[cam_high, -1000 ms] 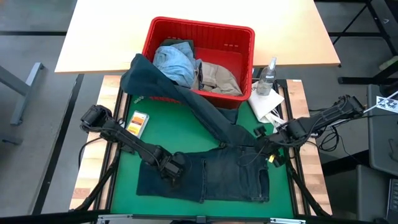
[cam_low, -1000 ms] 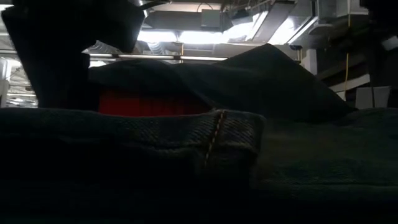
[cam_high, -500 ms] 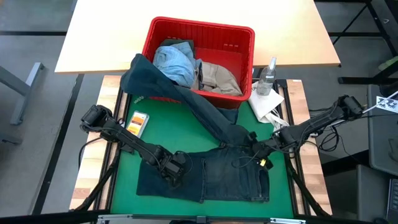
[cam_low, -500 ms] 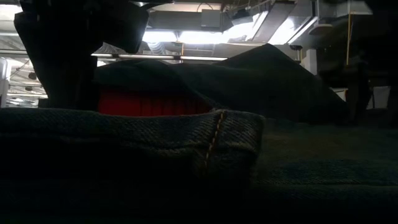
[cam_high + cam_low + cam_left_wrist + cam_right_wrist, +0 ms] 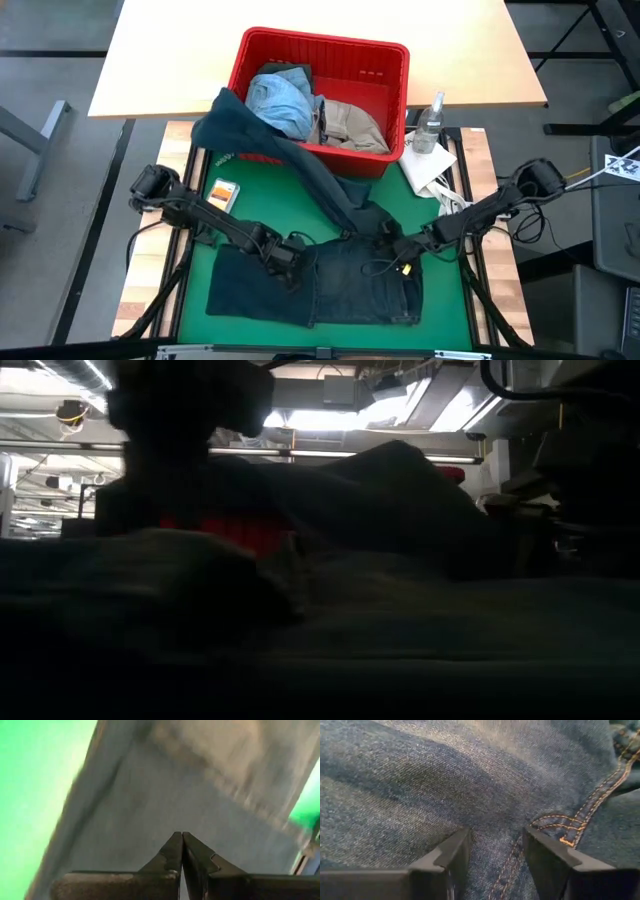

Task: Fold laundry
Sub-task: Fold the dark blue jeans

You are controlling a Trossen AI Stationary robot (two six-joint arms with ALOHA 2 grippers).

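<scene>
— Where are the jeans [image 5: 350,285]?
— Spread on the green mat [image 5: 260,205], one leg trailing into the basket [image 5: 385,75].
— Your fingers?
— My left gripper [image 5: 290,268] is pinched shut on nothing; my right gripper [image 5: 392,262] spread wide, pressing denim.

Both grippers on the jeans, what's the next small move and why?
Probably close the right gripper: its fingers are spread and pressed onto the dark navy jeans near a seam, pinching nothing. The left gripper is shut at the opposite side of the waist area. One leg trails up to the red basket, so both ends need holding.
</scene>
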